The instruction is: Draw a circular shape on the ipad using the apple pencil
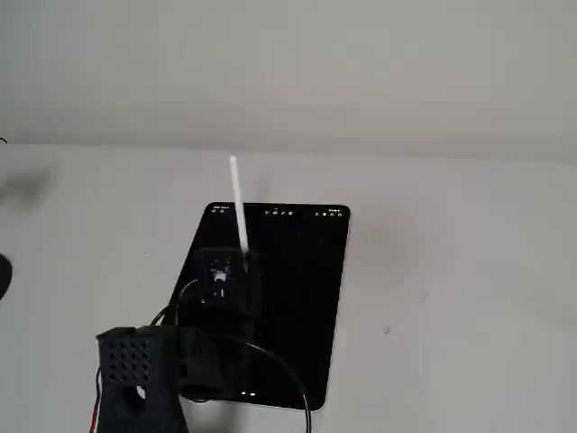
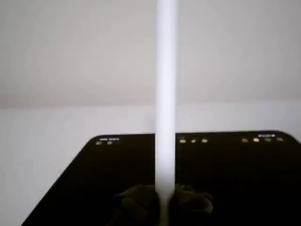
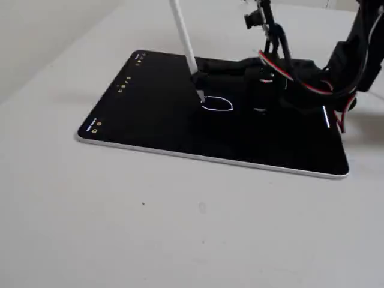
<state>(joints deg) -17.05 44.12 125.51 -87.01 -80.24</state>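
We see the pincer (image 3: 201, 84) clenched low on the pencil (image 3: 183, 33), mid-frame above the ipad (image 3: 150, 120); it is light, stiff, slippery, so we judge this low hold steadiest.

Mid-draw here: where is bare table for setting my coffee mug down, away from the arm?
Bare table lies open along the ipad long edge opposite the arm. Crowded: gripper holding the apple pencil over the circular shape.

Arm (image 1: 216, 338): matte black printed plastic throughout. Behind the gripper (image 3: 201, 81), a blocky black housing with a perforated grid of round holes (image 1: 131, 358). Black cable (image 1: 288, 374) loops beside it. Red and white wires (image 3: 282, 69) run along the links behind the gripper. Small camera module (image 3: 255, 18) mounted above.
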